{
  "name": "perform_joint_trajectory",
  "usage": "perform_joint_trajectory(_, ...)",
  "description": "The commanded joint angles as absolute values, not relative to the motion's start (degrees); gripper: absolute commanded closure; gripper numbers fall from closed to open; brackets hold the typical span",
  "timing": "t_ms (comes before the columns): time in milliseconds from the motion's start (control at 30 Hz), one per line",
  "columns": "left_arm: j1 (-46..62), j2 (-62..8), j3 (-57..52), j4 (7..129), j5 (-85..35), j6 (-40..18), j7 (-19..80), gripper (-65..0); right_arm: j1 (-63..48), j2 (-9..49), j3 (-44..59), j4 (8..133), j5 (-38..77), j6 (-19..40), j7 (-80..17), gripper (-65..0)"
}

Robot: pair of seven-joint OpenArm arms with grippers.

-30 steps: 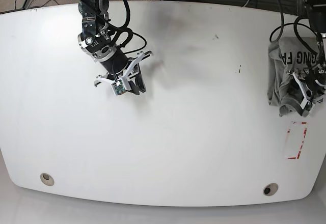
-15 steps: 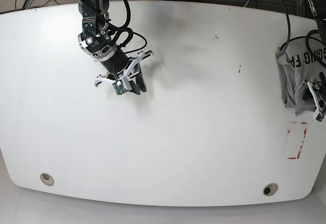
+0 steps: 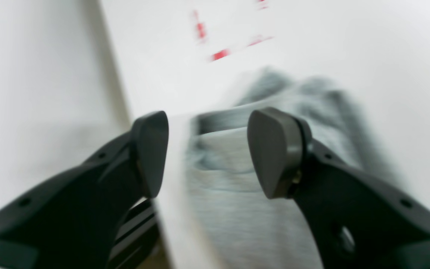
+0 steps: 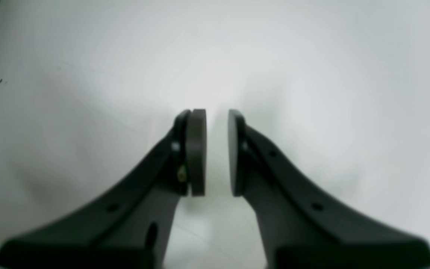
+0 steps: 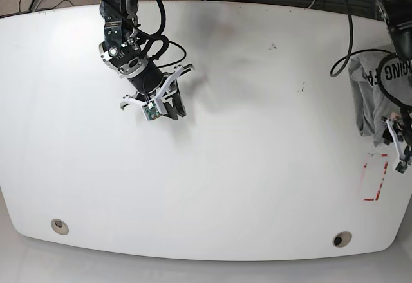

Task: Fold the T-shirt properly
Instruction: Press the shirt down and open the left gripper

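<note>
The grey T-shirt (image 5: 372,96) lies bunched at the table's far right edge, part of its black lettering showing. In the left wrist view the T-shirt (image 3: 230,209) is a blurred grey heap under and beyond my left gripper (image 3: 207,153), whose jaws stand wide apart with no cloth pinched between the pads. In the base view the left gripper (image 5: 399,143) hangs over the shirt's lower right corner, by the table rim. My right gripper (image 5: 164,106) hovers over bare table at the upper left. In the right wrist view the right gripper (image 4: 217,149) shows only a narrow gap between its pads, with nothing in it.
The white table (image 5: 257,167) has red tape marks (image 5: 376,179) just below the shirt, and the same red tape marks (image 3: 220,54) appear blurred in the left wrist view. Two round holes (image 5: 59,226) (image 5: 342,238) sit near the front edge. Cables run behind the table's far edge.
The shirt has slid right toward the table edge. My left gripper moved right and up. The right arm stayed still.
</note>
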State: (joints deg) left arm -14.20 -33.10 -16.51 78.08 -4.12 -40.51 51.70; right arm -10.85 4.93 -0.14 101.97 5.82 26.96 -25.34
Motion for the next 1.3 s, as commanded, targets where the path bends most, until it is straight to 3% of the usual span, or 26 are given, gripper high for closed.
perform_joint_trajectory(0, -11.38, -32.13, -20.09, 84.26, -3.03, -40.0, 55.34, -34.6, -10.24, 5.05, -0.13, 103.34, 6.55, 26.86, -23.87, -9.5)
perform_joint_trajectory(267, 0.66, -22.37, -30.02, 99.21, -2.59, -40.0, 62.55, -34.6, -10.24, 5.05, -0.04, 103.78, 6.55, 26.86, -23.87, -9.5)
perform_joint_trajectory(533, 6.46, -16.48, -33.8, 98.68, -2.51, -40.0, 60.7, -34.7, -10.33, 5.14, -0.04, 104.57, 6.55, 26.86, -24.66, -9.7)
perform_joint_trajectory(800, 7.52, -17.01, -33.8, 88.66, -2.51, -40.0, 53.93, -34.7, -10.15, 5.05, -0.04, 107.12, 6.55, 26.86, -27.74, -9.7)
perform_joint_trajectory(1267, 9.1, -25.89, -36.62, 78.46, -1.45, -40.0, 50.42, -34.6, -10.33, 5.23, 0.13, 107.82, 6.55, 26.86, -28.35, -9.7)
